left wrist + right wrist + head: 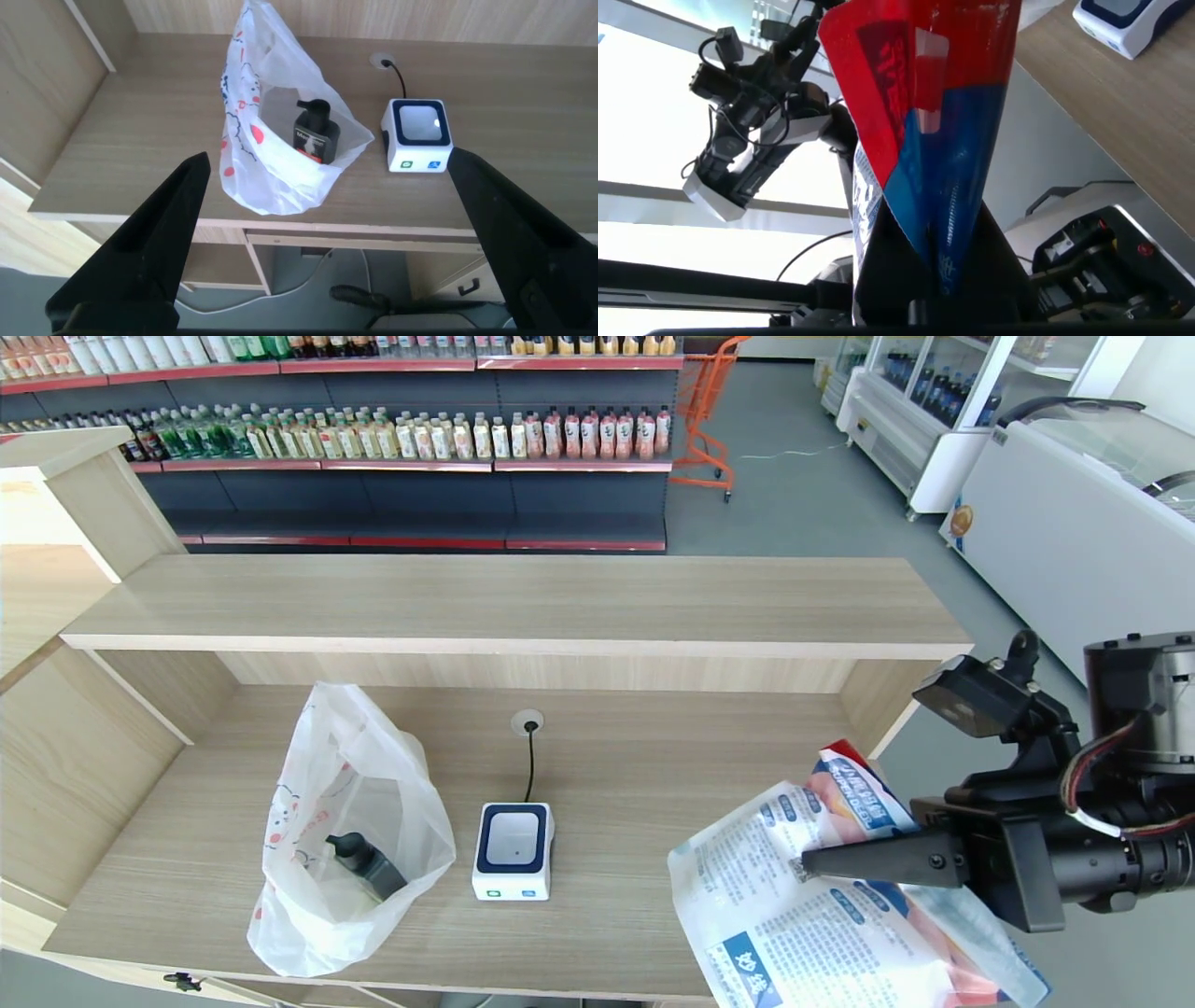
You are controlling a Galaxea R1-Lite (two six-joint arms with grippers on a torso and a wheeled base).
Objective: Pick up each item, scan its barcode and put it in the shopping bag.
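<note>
The right gripper (822, 866) is clenched on a printed pouch (794, 933), pinching it near the middle of one long side. The pouch hangs in the air off the right front corner of the counter (635, 803), its printed face up towards the head camera. It is well apart from the scanner (513, 849), which sits mid-counter with its window facing up and its cable running back to a hole in the desktop. I cannot tell where the barcode sits on the pouch.

The left gripper (327, 163) is released, with its fingers spread wide and nothing between them. It hangs above the front of the counter, looking down on bag and scanner.

The bag (308, 784) stands left of the scanner, its mouth open upward. Inside is one dark pump bottle (366, 863), leaning against the bag's wall.

By my reading, one item is done. The pouch is picked up but not yet scanned; it must go over the scanner window, then into the bag.
</note>
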